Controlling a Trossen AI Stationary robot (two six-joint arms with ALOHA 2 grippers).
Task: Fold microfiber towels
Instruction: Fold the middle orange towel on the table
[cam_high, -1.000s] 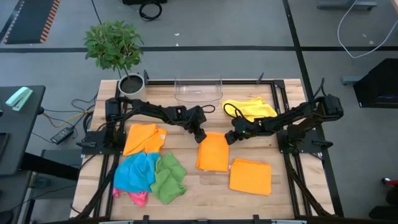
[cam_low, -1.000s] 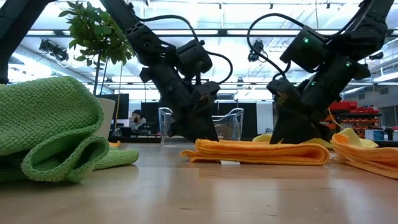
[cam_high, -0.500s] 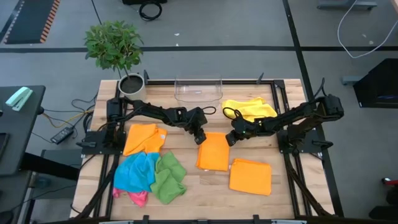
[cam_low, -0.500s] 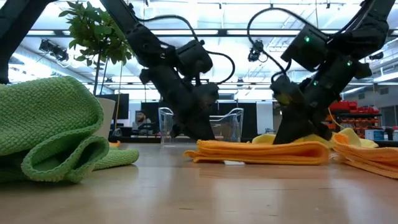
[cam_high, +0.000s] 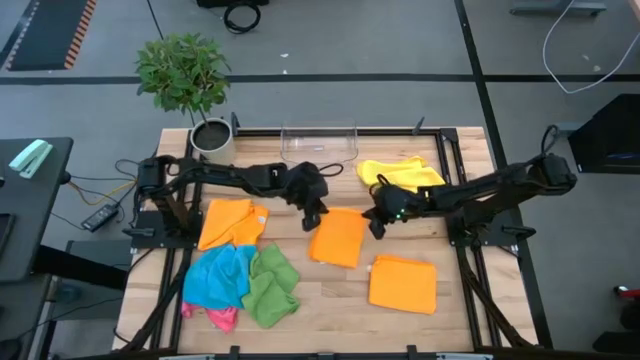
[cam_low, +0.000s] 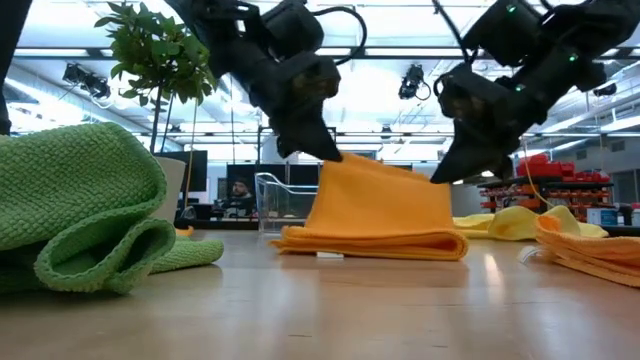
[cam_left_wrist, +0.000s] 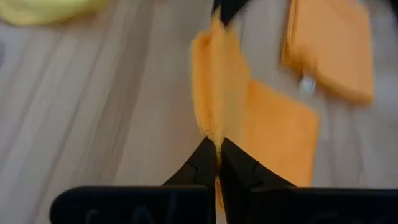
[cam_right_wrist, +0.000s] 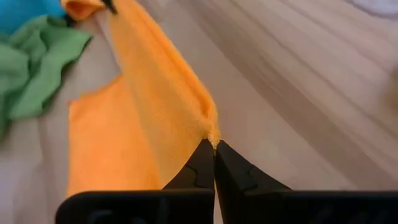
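Left end effector (cam_high: 315, 211) clamped on one far corner of the middle orange towel (cam_high: 339, 238), fingers pressed together on the hem, just in front of the clear bin (cam_high: 319, 142). Right end effector (cam_high: 377, 226) clamped likewise on the other far corner of the same towel, off to the right of the bin's near wall. Far edge of that towel lifted clear of the worktop (cam_high: 330, 300) between the two, with the near part lying folded flat on the wood, as seen plainly in the low view (cam_low: 385, 205). Pinched hem visible at the fingertips (cam_left_wrist: 211, 163) in the left wrist view, and again at the fingertips (cam_right_wrist: 210, 163) in the right wrist view.

Second orange towel (cam_high: 403, 283) lay flat and folded, well in front of the bin and to its right, near but apart from the lifted one. Third orange towel (cam_high: 228, 222) rumpled in front of the bin to its left. Blue towel (cam_high: 218, 277), green towel (cam_high: 270, 284) and a sliver of pink towel (cam_high: 222, 318) heaped together farther forward on that same left side, touching one another. Yellow towel (cam_high: 402, 175) crumpled just right of the bin. Potted plant (cam_high: 185, 75) stood just left of the bin, at the worktop's far corner.
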